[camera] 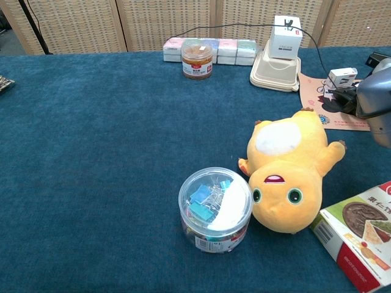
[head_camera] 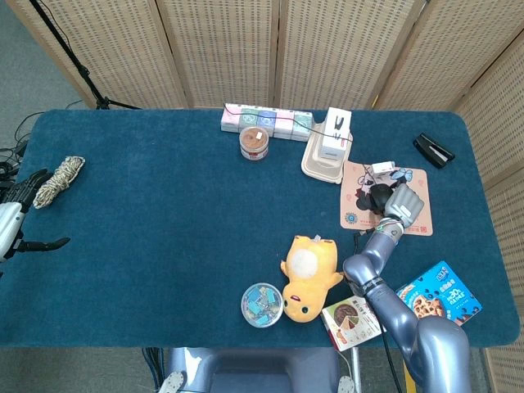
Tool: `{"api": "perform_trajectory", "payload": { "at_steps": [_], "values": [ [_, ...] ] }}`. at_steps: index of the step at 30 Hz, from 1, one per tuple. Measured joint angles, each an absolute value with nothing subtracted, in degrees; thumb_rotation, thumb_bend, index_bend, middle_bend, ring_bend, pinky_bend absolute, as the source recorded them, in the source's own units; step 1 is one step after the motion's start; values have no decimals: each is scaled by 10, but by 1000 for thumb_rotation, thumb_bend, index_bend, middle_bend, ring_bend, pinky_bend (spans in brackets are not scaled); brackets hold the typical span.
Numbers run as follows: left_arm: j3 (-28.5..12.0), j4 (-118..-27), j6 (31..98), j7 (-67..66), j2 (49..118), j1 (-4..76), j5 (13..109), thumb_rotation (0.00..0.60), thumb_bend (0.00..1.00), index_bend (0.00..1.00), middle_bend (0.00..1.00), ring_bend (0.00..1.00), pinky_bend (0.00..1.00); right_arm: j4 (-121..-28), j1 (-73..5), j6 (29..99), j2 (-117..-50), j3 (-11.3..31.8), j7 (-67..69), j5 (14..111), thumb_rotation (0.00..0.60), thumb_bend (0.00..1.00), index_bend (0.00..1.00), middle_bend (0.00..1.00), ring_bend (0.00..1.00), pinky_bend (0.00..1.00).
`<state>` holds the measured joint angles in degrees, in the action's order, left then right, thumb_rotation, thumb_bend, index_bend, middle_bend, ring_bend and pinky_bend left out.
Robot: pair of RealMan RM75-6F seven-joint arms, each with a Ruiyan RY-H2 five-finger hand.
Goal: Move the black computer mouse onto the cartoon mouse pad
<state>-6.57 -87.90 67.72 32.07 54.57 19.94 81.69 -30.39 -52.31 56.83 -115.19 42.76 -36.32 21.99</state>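
The black computer mouse (head_camera: 380,196) (camera: 343,97) lies over the pink cartoon mouse pad (head_camera: 358,214) (camera: 319,93) at the table's right. My right hand (head_camera: 406,205) (camera: 376,105) is right against the mouse's right side, its fingers curled around it; whether the mouse rests on the pad or hangs just above it is unclear. A small white box (head_camera: 380,170) (camera: 341,77) sits on the pad's far edge. My left hand (head_camera: 15,219) is far off at the table's left edge, fingers spread and holding nothing.
A yellow plush toy (head_camera: 309,273) (camera: 287,166) and a clip jar (head_camera: 262,304) lie in front of the pad. Snack boxes (head_camera: 353,322) (head_camera: 439,295) flank my right arm. Behind the pad are a beige container with a white box (head_camera: 331,144), a brown jar (head_camera: 255,144) and a black stapler (head_camera: 433,149). A rope coil (head_camera: 62,178) lies by my left hand.
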Motion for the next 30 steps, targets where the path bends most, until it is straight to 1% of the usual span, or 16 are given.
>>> {"api": "perform_trajectory", "payload": {
  "at_steps": [9,15,19,22,25,27,30],
  "values": [
    [-66,-877,679,328,544,198,819,600,0,0,0,0,0,-331,-513,574,-1145,427,-376,220,600,84,123,126,109,218],
    [-66,-875,680,332,544,198,821,600,0,0,0,0,0,-359,-506,589,-1139,426,-380,222,600,73,95,90,70,165],
    [-65,-876,682,332,544,198,824,600,0,0,0,0,0,-391,-501,603,-1131,425,-381,224,600,70,84,81,60,150],
    [-64,-877,682,331,544,198,825,600,0,0,0,0,0,-425,-496,620,-1121,424,-381,228,600,64,74,73,57,137],
    [-64,-878,683,327,544,198,825,600,0,0,0,0,0,-472,-488,643,-1109,422,-381,235,600,34,68,68,55,128],
    [-63,-879,683,323,544,197,826,600,0,0,0,0,0,-514,-479,661,-1097,417,-382,242,600,10,65,60,44,99],
    [-62,-883,686,315,545,197,828,600,0,0,0,0,0,-588,-462,686,-1075,407,-381,258,600,0,64,52,19,53]
  ]
}}
